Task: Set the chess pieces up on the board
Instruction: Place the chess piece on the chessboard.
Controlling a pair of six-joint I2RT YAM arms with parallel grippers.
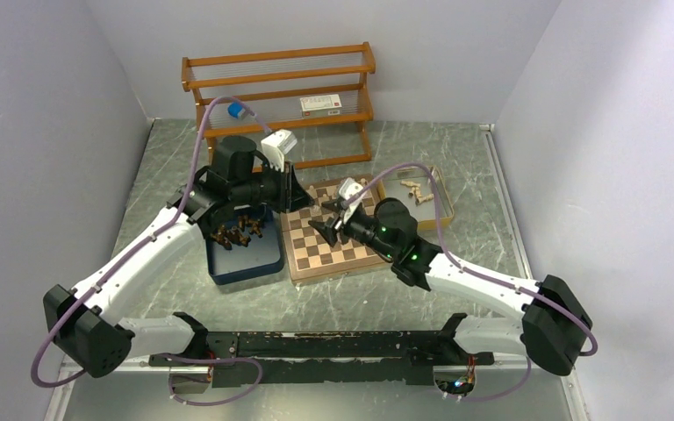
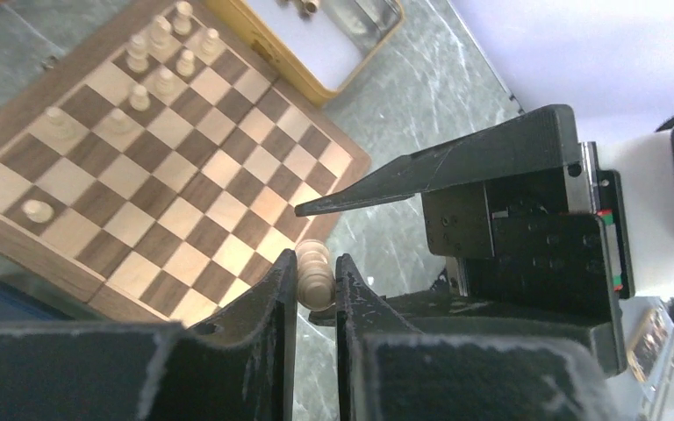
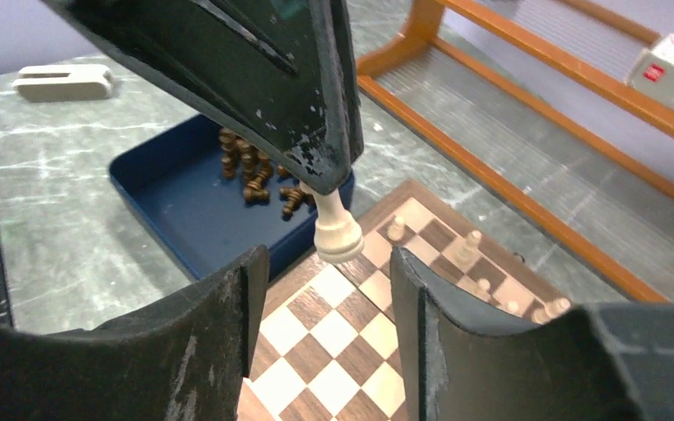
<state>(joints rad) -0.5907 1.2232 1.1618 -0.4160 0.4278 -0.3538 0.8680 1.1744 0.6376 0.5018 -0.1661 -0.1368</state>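
The left end effector (image 2: pixel 317 263) pinches a cream piece (image 3: pixel 337 232) by its head, base hanging down. The right end effector (image 3: pixel 329 256) stands part-open astride that base, touching nothing. It looks like a hand-over above the board (image 2: pixel 167 193), at its edge beside the navy tray (image 3: pixel 167 202). Next, one arm must carry the piece clear and set it upright on its square. Other cream men (image 2: pixel 162 53) stand at the board's far end. Dark men (image 3: pixel 254 175) lie in the tray. The table (image 1: pixel 386 298) is green marble, with a wooden rack (image 1: pixel 281 88) behind and pale walls around.

left tool (image 2: pixel 317 270): clamped on cream piece (image 3: pixel 337 230) | right tool (image 3: pixel 326 263): jaws apart, facing it | arms: reaching inward
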